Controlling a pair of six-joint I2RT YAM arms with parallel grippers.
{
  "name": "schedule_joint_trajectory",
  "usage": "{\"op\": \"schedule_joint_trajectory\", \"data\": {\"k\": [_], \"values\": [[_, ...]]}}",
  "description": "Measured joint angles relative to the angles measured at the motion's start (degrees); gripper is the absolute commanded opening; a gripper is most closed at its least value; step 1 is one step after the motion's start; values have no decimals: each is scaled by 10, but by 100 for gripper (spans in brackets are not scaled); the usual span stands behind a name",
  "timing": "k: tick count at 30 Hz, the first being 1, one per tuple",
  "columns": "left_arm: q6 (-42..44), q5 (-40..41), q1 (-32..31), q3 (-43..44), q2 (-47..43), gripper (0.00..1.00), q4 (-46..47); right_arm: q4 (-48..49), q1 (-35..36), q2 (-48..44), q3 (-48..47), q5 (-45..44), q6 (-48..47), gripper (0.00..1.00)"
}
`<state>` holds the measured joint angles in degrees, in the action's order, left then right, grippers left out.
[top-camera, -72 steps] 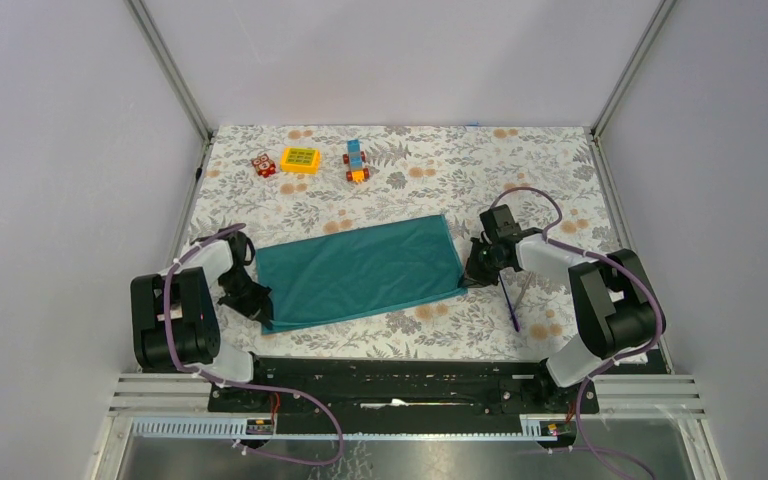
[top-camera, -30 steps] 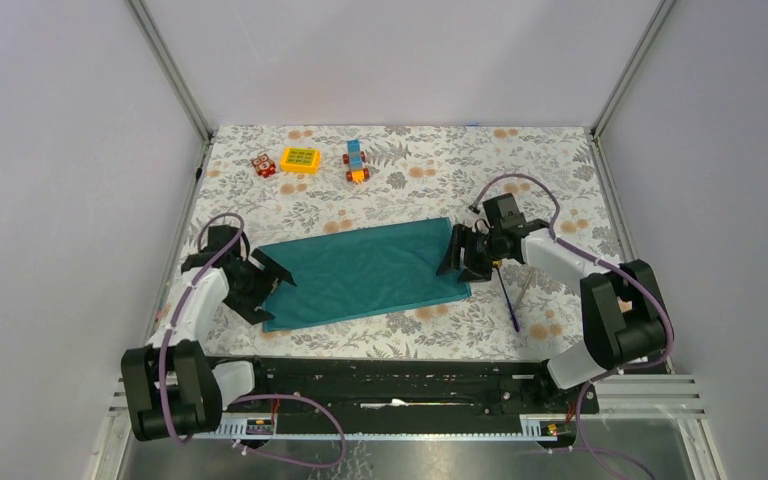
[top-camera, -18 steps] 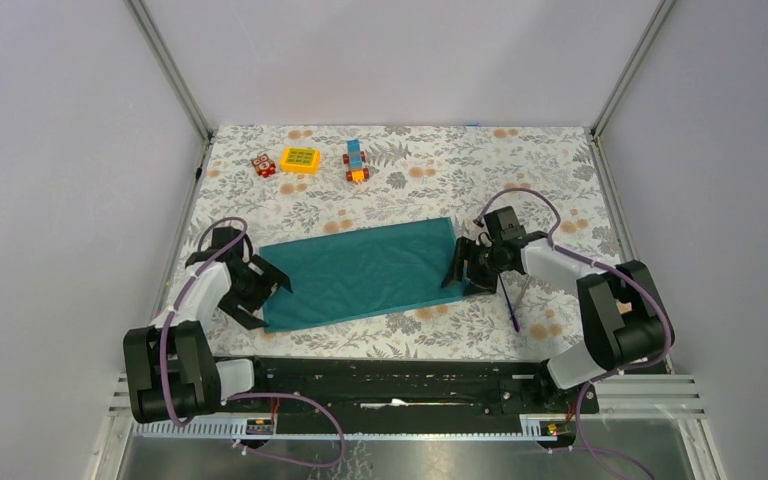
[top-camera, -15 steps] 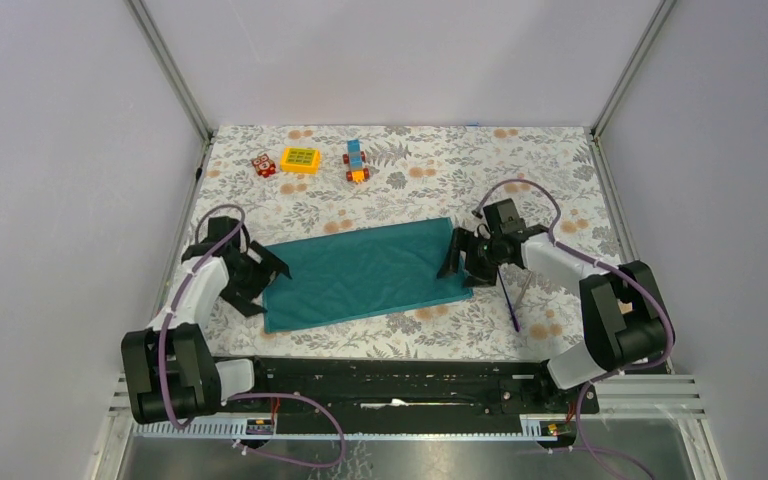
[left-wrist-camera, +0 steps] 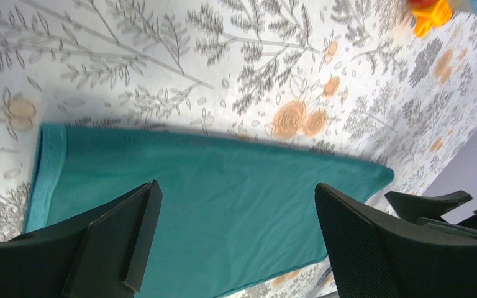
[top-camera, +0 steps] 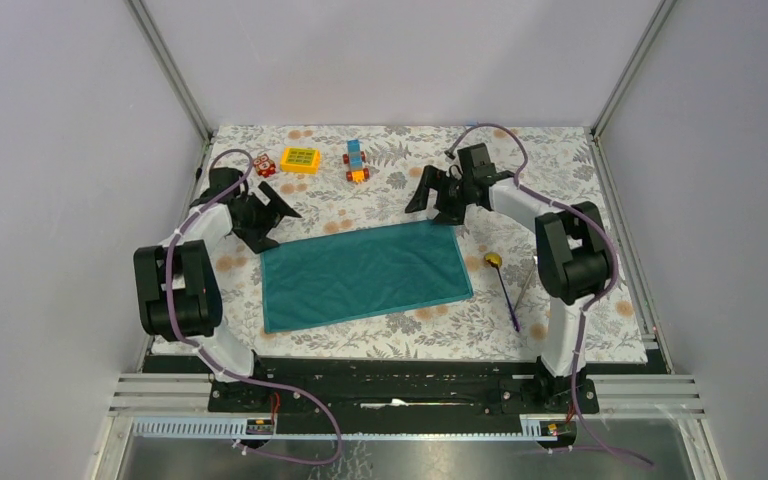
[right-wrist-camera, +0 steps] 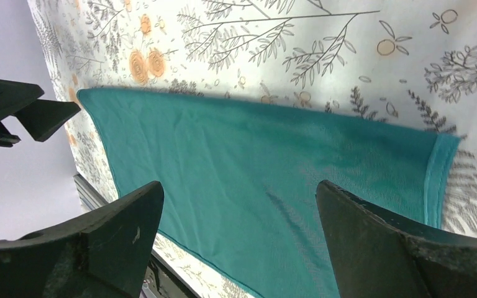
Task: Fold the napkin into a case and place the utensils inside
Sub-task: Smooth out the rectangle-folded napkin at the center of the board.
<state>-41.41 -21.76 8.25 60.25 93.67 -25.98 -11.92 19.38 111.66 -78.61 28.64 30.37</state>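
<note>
The dark teal napkin (top-camera: 364, 275) lies flat as a folded rectangle in the middle of the table. My left gripper (top-camera: 272, 222) hovers open by its far left corner. My right gripper (top-camera: 432, 204) hovers open above its far right corner. In both wrist views the napkin (left-wrist-camera: 223, 211) (right-wrist-camera: 254, 174) shows below the spread fingers, and nothing sits between them. Right of the napkin lie the utensils: a purple-handled spoon (top-camera: 505, 292) with a golden head, and a slim silvery piece (top-camera: 527, 285) beside it.
At the back left stand a red toy block (top-camera: 263, 165), a yellow one (top-camera: 300, 160) and a blue-and-orange one (top-camera: 356, 161). Grey walls and metal posts enclose the floral tablecloth (top-camera: 520, 170). The arm bases sit on the near rail.
Both grippers left the napkin's short ends, swung toward its far corners and opened wider. The spoon's golden head, hidden under the right gripper before, now shows.
</note>
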Motion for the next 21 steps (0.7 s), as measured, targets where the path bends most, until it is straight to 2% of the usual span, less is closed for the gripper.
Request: {"op": "schedule_joint_trajectory", "data": {"k": [9,14,21], "values": [[19,11,29,24,46,99,5,19,-22,80,-16,16,15,100],[32,32,40,24,67,99,4,26,-37,85,-22,18,13,100],[60,81,41,45,84,99,-12,9,-37,85,-37,-23,-10,100]]}}
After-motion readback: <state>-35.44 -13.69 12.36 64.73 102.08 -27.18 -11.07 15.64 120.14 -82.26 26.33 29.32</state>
